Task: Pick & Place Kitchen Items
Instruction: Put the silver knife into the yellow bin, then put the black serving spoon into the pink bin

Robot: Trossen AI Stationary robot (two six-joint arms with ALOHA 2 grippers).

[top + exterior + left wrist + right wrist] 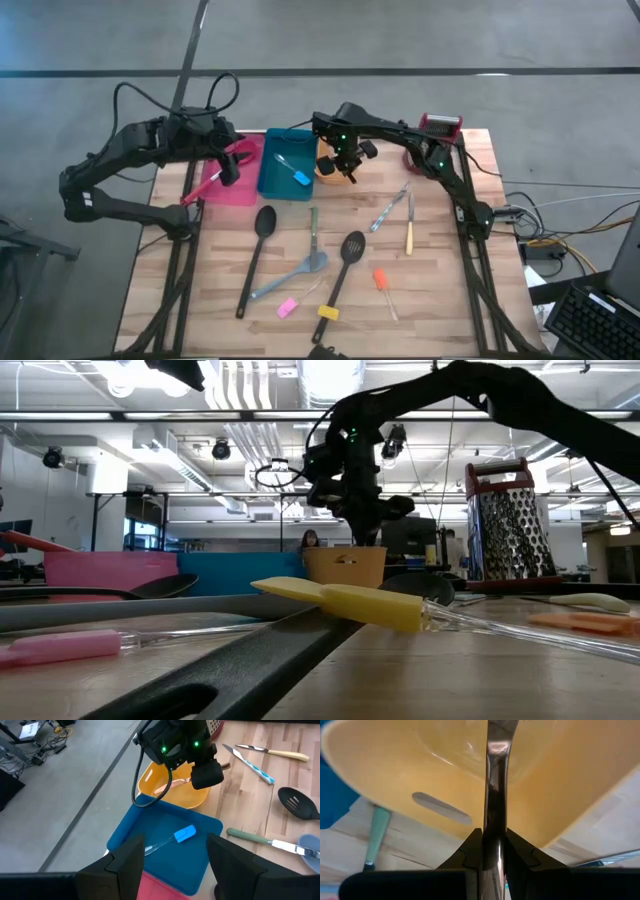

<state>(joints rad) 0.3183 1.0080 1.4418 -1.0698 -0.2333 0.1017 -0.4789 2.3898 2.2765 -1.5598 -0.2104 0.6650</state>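
Wooden table (430,290) with loose utensils; pink bin (238,172), blue bin (284,170) and orange bin (172,790) at its rear. Right gripper (341,165), over the orange bin, pinches a shiny metal utensil (495,785). Left gripper (226,168), jaws wide and empty, hovers over the pink bin.

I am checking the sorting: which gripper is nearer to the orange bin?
Right. The right gripper hangs directly over the orange bin, shut on a metal utensil. The left gripper is open over the pink bin, beyond the blue bin.
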